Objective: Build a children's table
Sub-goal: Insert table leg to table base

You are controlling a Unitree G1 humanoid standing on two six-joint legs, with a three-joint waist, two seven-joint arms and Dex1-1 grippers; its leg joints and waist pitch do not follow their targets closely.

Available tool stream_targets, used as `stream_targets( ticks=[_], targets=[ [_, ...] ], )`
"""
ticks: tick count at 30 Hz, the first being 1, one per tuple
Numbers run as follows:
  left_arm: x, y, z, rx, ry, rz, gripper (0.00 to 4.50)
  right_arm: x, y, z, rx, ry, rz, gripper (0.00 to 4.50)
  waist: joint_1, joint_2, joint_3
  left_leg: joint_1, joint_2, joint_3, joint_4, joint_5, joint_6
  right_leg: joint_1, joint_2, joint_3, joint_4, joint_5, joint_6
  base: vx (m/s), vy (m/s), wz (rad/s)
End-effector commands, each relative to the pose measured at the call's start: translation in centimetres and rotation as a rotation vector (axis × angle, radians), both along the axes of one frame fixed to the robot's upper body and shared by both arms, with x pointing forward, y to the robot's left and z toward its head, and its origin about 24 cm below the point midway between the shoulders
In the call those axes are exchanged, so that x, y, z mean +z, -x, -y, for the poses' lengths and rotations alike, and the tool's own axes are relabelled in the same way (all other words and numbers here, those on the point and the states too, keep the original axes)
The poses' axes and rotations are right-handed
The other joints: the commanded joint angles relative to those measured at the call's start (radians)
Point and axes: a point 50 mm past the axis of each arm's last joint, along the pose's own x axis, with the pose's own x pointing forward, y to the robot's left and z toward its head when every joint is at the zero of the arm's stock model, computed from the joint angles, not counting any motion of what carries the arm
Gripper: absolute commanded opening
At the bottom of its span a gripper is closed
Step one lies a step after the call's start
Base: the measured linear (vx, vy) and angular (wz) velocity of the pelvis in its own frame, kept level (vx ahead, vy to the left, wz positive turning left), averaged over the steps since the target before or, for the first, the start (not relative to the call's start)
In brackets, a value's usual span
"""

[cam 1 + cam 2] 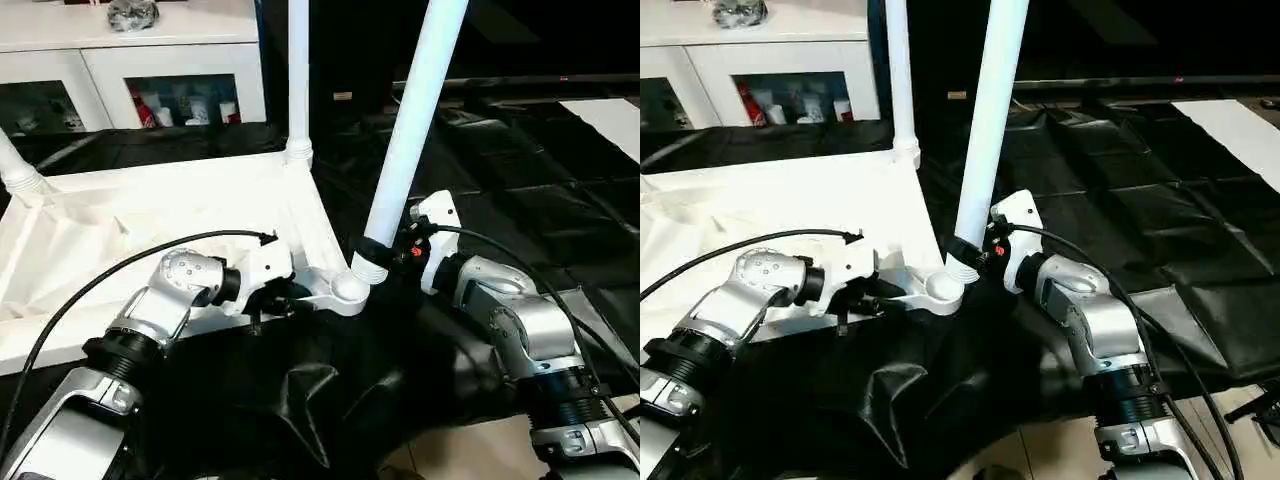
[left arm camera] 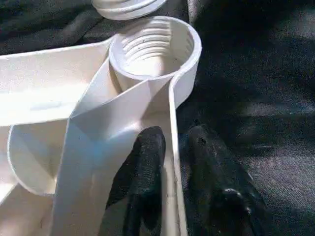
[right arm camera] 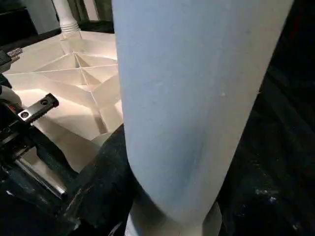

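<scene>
- The white tabletop [image 1: 150, 225] lay upside down on black sheeting [image 1: 500, 190], ribs up, with a leg [image 1: 298, 70] already standing in its far corner and the base of another [image 1: 18, 172] at the robot's left. If it slid on that slick, wrinkled sheet, every socket would drift off line, I judged.
- The loose leg [image 1: 410, 130] leaned away from the robot, its ribbed foot beside the near corner socket [image 1: 348, 290], not yet in it as far as I could tell. Pushed down at that tilt, the thread would likely cross and jam, or the foot would skid off the rim.
- The right tool [image 1: 970, 252] was pinching that leg low down, just above the foot, fingers round the shaft. Held so low, the long top could swing and lever the leg out of the grip.
- The left tool [image 2: 177, 162] straddled the thin rim wall just behind the socket, one finger [image 2: 145, 167] inside, the other outside, the pair slightly parted and barely pinching. With so loose a hold the corner might lift or twist once the leg pressed in.
</scene>
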Motion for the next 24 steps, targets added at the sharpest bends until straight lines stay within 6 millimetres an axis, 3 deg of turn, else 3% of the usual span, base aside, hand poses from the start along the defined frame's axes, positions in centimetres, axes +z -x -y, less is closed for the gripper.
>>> stream_targets(
  ticks=[1,7,10,12,19,22,24],
  targets=[
    [0.2,-0.2,-0.1,0.013,0.024,-0.011,1.03,0.7,-0.1,-0.1,0.018,0.007,0.023,1.9,0.002,-0.007,-0.073,0.03,0.044,-0.03,-0.072,-0.347,-0.019,0.028,-0.077,0.038,-0.098,-0.495,-0.138,0.0,0.0,0.0],
    [0.0,-0.1,-0.5,0.014,0.012,-0.021,0.31,0.7,-0.1,-0.2,0.019,0.005,0.022,1.9,0.004,-0.007,-0.075,0.027,0.045,-0.027,-0.073,-0.32,-0.014,0.033,-0.076,0.041,-0.089,-0.425,-0.163,0.0,0.0,0.0],
    [0.0,-0.1,-0.5,0.012,0.009,-0.027,0.25,0.7,-0.1,-0.2,0.019,0.005,0.021,1.9,0.004,-0.007,-0.075,0.027,0.045,-0.026,-0.073,-0.317,-0.014,0.035,-0.076,0.041,-0.087,-0.41,-0.17,0.0,0.0,0.0],
    [-0.1,0.0,-0.7,0.007,-0.001,-0.032,0.09,0.6,-0.1,-0.2,0.018,0.005,0.021,1.9,0.005,-0.002,-0.074,0.03,0.045,-0.027,-0.071,-0.329,-0.017,0.033,-0.078,0.042,-0.091,-0.437,-0.165,0.0,0.0,0.0],
    [-0.4,0.2,-0.9,-0.005,-0.023,-0.045,0.0,0.7,0.0,-0.3,0.031,0.003,0.016,1.9,0.003,-0.004,-0.069,0.034,0.044,-0.031,-0.073,-0.371,-0.027,0.027,-0.077,0.038,-0.102,-0.531,-0.135,0.0,0.0,0.0],
    [0.3,0.0,0.2,0.0,0.042,-0.026,0.0,0.5,0.4,-1.1,0.11,-0.021,-0.041,1.9,0.001,-0.01,-0.067,0.035,0.043,-0.032,-0.072,-0.388,-0.025,0.025,-0.078,0.035,-0.107,-0.571,-0.123,0.0,0.0,0.0],
    [0.5,0.1,1.3,-0.012,0.065,-0.024,0.0,0.3,0.4,-1.4,0.13,0.003,-0.055,1.9,0.004,-0.007,-0.068,0.037,0.044,-0.033,-0.07,-0.385,-0.025,0.023,-0.08,0.035,-0.109,-0.581,-0.121,0.0,0.0,0.0]
  ],
)
